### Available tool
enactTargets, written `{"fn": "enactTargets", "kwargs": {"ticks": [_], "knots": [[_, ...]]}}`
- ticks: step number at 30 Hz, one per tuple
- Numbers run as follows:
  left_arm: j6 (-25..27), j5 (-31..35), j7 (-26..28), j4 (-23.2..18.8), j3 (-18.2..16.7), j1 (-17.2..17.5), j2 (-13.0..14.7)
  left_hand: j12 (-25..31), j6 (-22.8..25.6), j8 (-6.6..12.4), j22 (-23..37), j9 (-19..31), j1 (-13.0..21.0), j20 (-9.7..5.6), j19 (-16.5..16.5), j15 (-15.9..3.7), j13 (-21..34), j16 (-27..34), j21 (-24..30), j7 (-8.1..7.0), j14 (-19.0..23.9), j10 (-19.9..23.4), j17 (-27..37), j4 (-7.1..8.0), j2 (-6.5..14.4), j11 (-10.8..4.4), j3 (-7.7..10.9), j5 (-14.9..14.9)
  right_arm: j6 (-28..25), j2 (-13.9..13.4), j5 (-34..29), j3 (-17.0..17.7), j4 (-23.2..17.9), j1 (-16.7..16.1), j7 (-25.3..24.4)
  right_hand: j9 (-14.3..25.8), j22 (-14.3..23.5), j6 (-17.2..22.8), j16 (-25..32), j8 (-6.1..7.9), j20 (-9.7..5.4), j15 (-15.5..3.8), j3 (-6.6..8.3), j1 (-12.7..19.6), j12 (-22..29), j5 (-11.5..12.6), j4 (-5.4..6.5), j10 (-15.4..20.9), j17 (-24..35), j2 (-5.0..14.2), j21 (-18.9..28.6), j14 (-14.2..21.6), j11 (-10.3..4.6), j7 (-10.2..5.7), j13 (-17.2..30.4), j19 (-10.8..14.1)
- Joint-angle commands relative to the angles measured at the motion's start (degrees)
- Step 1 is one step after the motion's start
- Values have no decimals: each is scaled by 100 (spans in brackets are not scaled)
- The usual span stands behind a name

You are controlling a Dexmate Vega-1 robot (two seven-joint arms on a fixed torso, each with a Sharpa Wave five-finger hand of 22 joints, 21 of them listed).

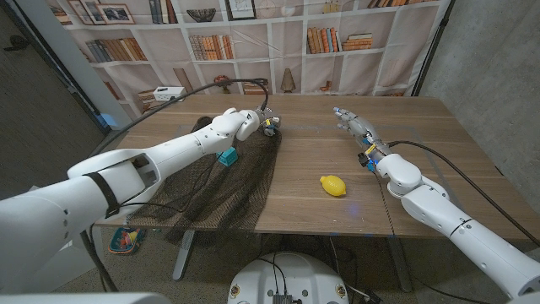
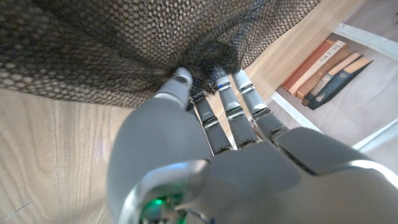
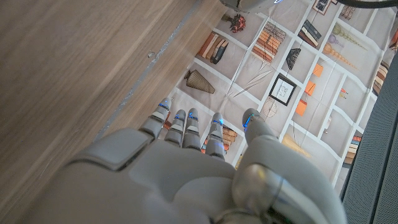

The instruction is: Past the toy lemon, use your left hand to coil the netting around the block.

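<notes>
Head view: black mesh netting (image 1: 221, 187) is gripped at its far edge by the left hand (image 1: 263, 123), spread under the small teal block (image 1: 226, 156). The yellow toy lemon (image 1: 333, 186) is seen on the wooden table (image 1: 316, 152), near the right hand (image 1: 354, 125), held with fingers straight and empty. A bookshelf-printed backdrop (image 1: 253, 42) is hung behind.

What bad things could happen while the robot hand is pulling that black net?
The left robot hand pinches the netting at its far edge. Much of the net hangs over the table's front edge, so it might slide off. The teal block sits on the net beside the arm and could get dragged along instead of wrapped.
</notes>
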Motion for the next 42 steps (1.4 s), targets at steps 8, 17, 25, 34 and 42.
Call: {"fn": "enactTargets", "kwargs": {"ticks": [8, 17, 25, 34, 42], "knots": [[967, 514, 1641, -485, -227, 613, 452, 355, 103, 12, 262, -8, 209, -144, 422, -790, 674, 663, 973, 276, 667, 300, 848, 21, -70, -40, -171, -5, -51, 43, -11, -81, 101, 179, 94, 26, 9, 53, 23, -4, 47, 12, -3, -21, -22, 54, 31, 40, 16, -5, -10, 48, -28, 8, 8, 10], [1812, 617, 2279, -620, -553, 843, 470, 368, 174, 27, 279, -12, 246, -164, 440, -791, 725, 659, 1106, 326, 759, 306, 895, 16, -84, -37, -163, -7, -72, 63, -20, -118, 142, 268, 138, 27, 9, 59, 20, -5, 45, 15, -1, -22, -24, 55, 32, 48, 16, -4, -11, 44, -21, 8, 9, 6], [2442, 742, 2686, -1011, -774, 1066, 619, 372, 189, 21, 289, -15, 270, -167, 433, -789, 755, 651, 1221, 360, 843, 337, 939, 15, -104, -35, -157, -2, -47, 93, -36, -158, 189, 347, 192, 27, 9, 60, 17, -8, 42, 10, -1, -25, -25, 56, 34, 53, 16, -3, -12, 39, -26, 4, 10, 3], [3004, 1358, 2109, -2243, -913, 1378, 1155, 356, 206, 14, 292, -18, 279, -172, 405, -787, 763, 627, 1310, 355, 878, 350, 971, 18, -121, -35, -151, 9, -34, 84, -68, -171, 165, 378, 209, 27, 9, 60, 15, -11, 43, 8, 0, -26, -28, 56, 34, 54, 16, -4, -12, 40, -26, 8, 11, 3], [2635, 1839, 236, -3823, -1242, 1707, 1837, 315, 185, -10, 290, -21, 273, -208, 317, -788, 757, 584, 1384, 329, 882, 329, 1002, 29, -143, -33, -153, 11, -29, 48, -68, -159, 97, 333, 214, 27, 9, 61, 18, -13, 42, 13, 0, -27, -33, 56, 35, 51, 15, -4, -12, 49, -34, 7, 11, 3]]}}
